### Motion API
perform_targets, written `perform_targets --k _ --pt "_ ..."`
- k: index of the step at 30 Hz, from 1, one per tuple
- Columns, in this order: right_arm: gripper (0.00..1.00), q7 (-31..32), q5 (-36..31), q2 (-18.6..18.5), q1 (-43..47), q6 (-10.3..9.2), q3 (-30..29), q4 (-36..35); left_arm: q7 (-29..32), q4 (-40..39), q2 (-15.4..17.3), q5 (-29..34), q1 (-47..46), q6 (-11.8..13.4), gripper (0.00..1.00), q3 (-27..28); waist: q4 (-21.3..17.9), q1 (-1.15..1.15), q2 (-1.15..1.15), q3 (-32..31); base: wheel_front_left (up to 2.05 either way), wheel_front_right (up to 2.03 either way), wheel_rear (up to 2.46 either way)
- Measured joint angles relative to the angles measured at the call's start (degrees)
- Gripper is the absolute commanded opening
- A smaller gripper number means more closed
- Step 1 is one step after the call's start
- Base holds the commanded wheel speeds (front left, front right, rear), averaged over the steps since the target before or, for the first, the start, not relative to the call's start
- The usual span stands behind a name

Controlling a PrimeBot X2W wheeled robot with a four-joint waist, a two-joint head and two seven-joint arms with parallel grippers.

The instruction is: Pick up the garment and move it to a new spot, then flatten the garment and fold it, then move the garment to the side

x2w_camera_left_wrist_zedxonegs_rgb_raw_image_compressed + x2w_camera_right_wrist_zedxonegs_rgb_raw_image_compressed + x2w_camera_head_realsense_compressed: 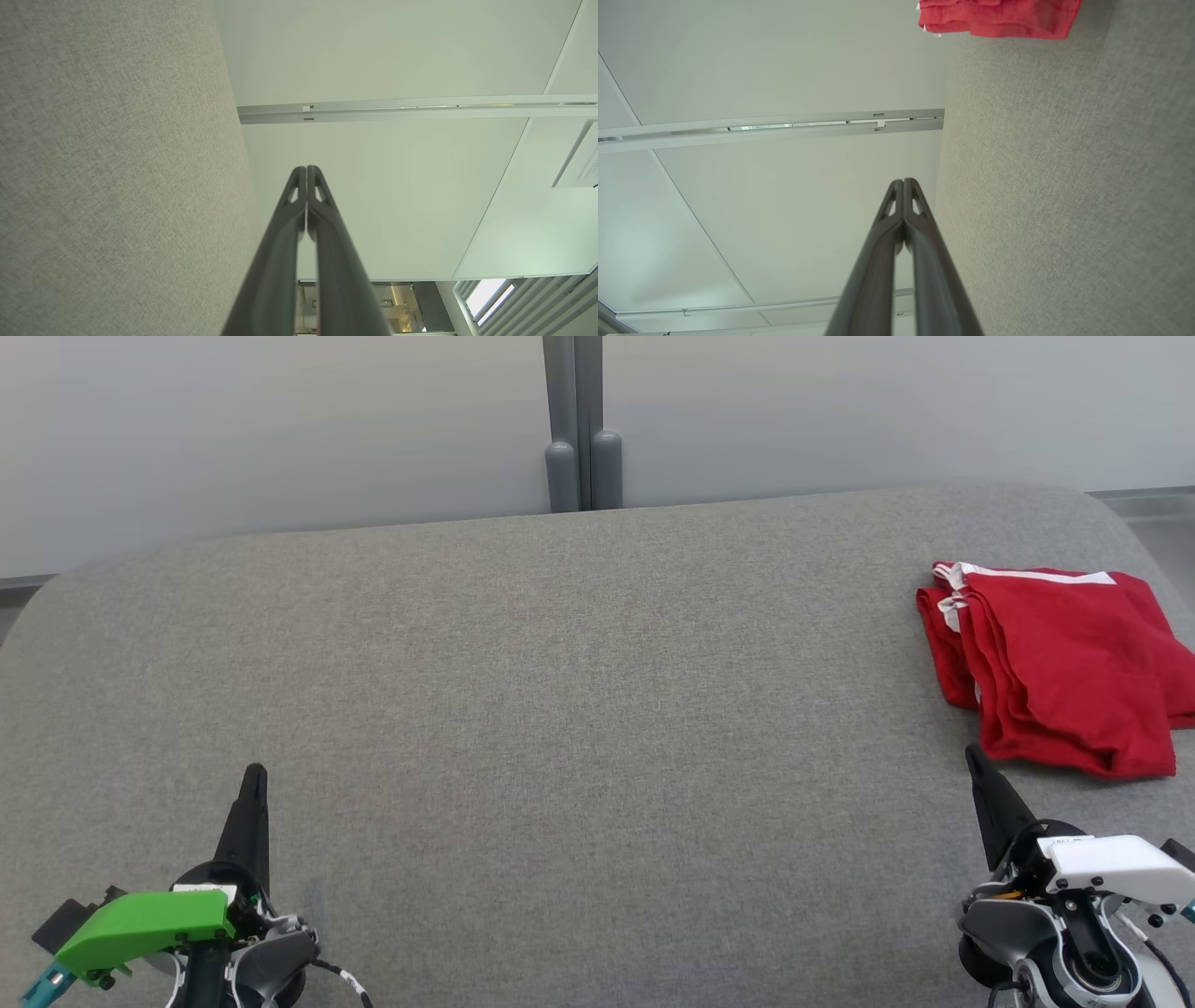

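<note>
On grey woven table point(560, 691), folded red garment point(1064, 663)

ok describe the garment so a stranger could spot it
Take the wide grey fabric surface and go to its right edge. A folded garment lies there, just beyond the right gripper. Bright red with white trim, it stands out from the plain grey.

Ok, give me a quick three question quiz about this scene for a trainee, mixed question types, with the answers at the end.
1. True or false: the red garment lies spread out flat in the middle of the grey surface.
2. Which gripper is nearer the garment? A) left gripper B) right gripper
3. Fill in: both grippers are ___ and hold nothing.
Key: 1 false, it lies folded at the robot's right side; 2 B; 3 shut.
</note>
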Motion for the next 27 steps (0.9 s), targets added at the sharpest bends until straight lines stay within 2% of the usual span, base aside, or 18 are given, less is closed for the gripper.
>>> perform_targets --k 27 --pt "0.00 0.0 0.0 0.0 0.0 0.00 0.0 0.0 0.0 0.0 0.0 0.0 0.0 0.0 0.00 0.0 0.0 0.00 0.00 0.0 0.00 0.00 0.00"
